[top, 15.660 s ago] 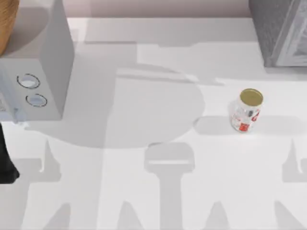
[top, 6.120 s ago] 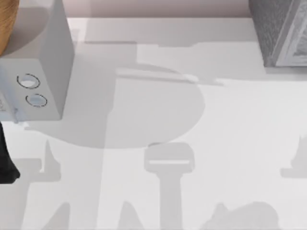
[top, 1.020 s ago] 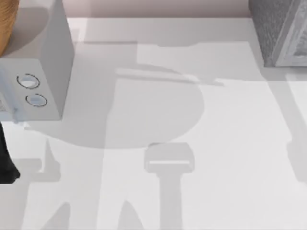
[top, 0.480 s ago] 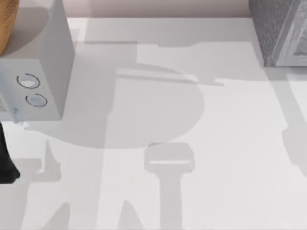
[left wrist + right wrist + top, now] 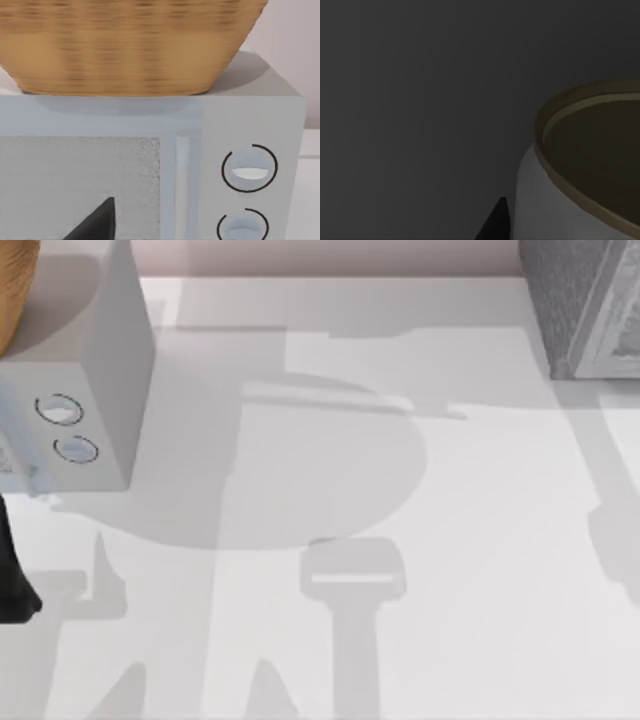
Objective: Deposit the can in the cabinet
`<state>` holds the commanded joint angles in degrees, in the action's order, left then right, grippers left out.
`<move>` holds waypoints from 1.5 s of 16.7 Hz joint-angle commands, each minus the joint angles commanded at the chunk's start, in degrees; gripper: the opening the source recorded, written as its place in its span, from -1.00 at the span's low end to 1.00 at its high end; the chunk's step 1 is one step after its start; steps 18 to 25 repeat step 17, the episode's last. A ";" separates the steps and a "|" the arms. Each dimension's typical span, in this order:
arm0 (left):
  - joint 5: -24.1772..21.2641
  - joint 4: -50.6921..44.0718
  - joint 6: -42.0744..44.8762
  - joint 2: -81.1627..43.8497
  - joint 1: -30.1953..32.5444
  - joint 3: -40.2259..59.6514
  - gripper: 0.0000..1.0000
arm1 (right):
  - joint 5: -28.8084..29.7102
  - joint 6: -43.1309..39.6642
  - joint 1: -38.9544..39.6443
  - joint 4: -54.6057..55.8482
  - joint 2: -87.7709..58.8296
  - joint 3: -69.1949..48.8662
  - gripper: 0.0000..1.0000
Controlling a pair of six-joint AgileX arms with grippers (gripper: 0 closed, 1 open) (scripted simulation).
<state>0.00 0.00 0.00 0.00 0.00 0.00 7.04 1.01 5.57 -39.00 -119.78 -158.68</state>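
Observation:
The can (image 5: 580, 175) fills the near corner of the dim right wrist view, its white side and gold rim seen against a dark grey surface. A black finger (image 5: 493, 224) of my right gripper lies against the can's side, so the gripper is shut on it. In the top view the cabinet (image 5: 585, 305), dark grey and speckled with a paler framed front, stands at the table's back right corner. My left arm (image 5: 12, 585) is parked at the left edge, and one of its fingers (image 5: 95, 222) points at the light grey box.
A smooth light grey box (image 5: 85, 390) with two round rings (image 5: 60, 410) stands at the back left. A woven basket (image 5: 130, 45) sits on top of it. Arm shadows lie across the white table (image 5: 330, 490).
The can stood on the table's right side in the earliest frame and has been off it since. The arm shadow at the right edge has shifted slightly in the last second.

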 joint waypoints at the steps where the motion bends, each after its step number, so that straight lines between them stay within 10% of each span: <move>1: 0.00 0.00 0.00 0.00 0.00 0.00 1.00 | 0.00 0.00 0.00 0.00 0.00 0.00 -0.55; 11: 0.00 0.00 0.00 0.00 0.00 0.00 1.00 | 0.00 0.00 0.00 0.00 0.00 0.00 0.96; 25: 0.00 0.00 0.00 0.00 0.00 0.00 1.00 | 0.00 0.00 0.00 0.00 0.00 0.00 1.00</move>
